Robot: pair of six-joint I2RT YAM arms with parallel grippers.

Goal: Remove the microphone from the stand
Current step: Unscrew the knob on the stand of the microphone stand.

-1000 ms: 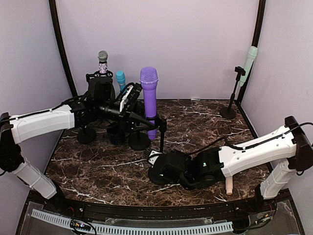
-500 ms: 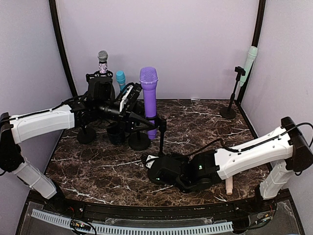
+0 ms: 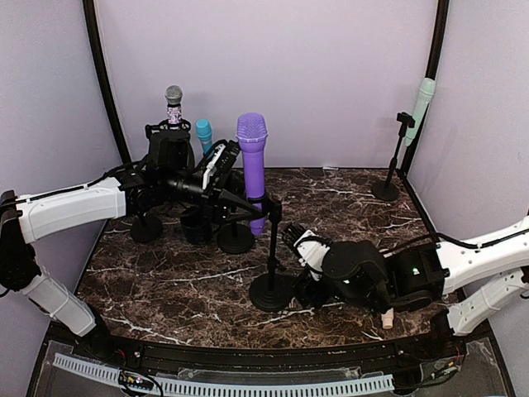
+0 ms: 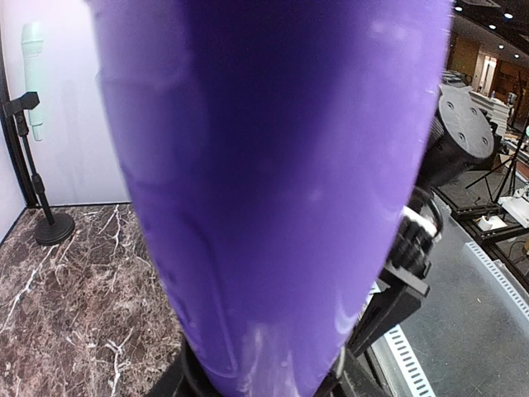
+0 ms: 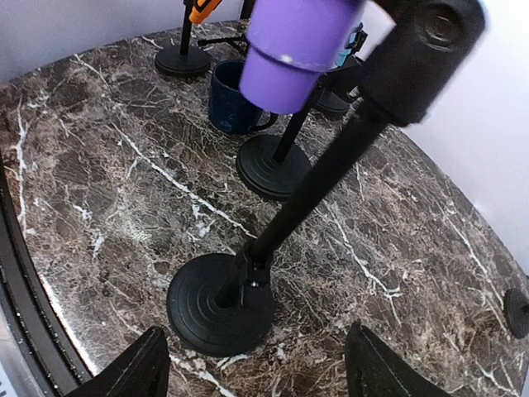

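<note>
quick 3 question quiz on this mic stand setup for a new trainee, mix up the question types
1. True or false: the right gripper has its jaws open, with neither finger touching the base of the black stand.
2. Which microphone fills the left wrist view? A) teal microphone B) purple microphone C) grey-headed microphone
3. Fill the gap: in the top view, the mint-green microphone sits on a stand in the far ____ corner.

Key: 1 true; 2 B; 3 right.
</note>
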